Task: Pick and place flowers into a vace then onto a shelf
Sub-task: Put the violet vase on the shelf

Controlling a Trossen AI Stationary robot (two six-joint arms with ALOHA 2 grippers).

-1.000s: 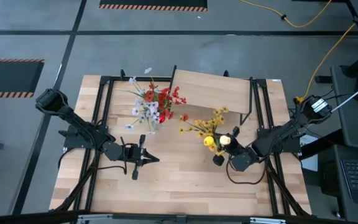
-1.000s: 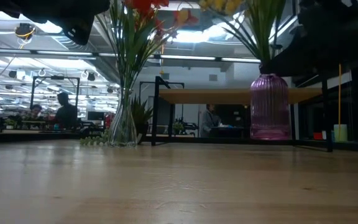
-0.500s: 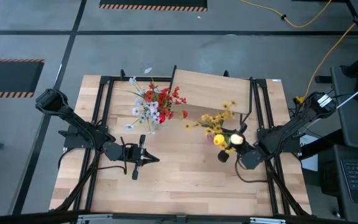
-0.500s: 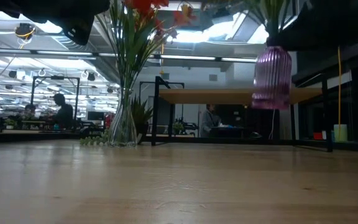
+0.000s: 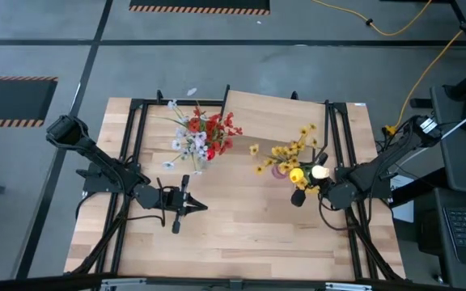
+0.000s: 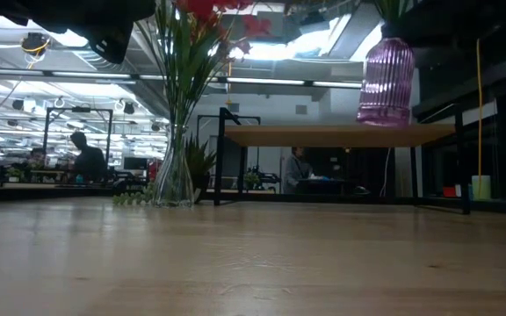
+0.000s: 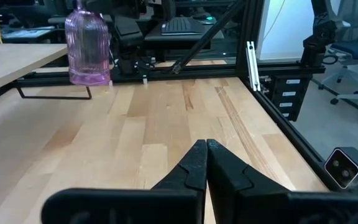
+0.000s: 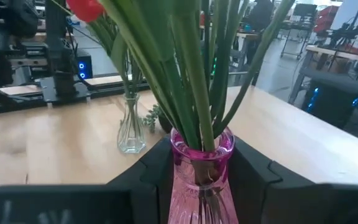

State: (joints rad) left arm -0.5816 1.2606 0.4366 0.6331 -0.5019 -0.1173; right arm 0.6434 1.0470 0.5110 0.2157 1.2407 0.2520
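2 end effectors | right (image 8: 201, 174) clamps pink vase (image 6: 386, 81), blossoms cropped | left (image 7: 206, 163) closed, empty

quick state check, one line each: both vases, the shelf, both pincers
pink vase: lifted off the table, holding yellow flowers
clear vase: upright on the table, full of flowers
shelf: nothing on its top
right pincer: shut on the pink vase
left pincer: shut, holding nothing

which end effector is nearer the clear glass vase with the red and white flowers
Left. The left end effector hovers shut above the table just in front of the clear vase. The right end effector holds the pink vase farther off.
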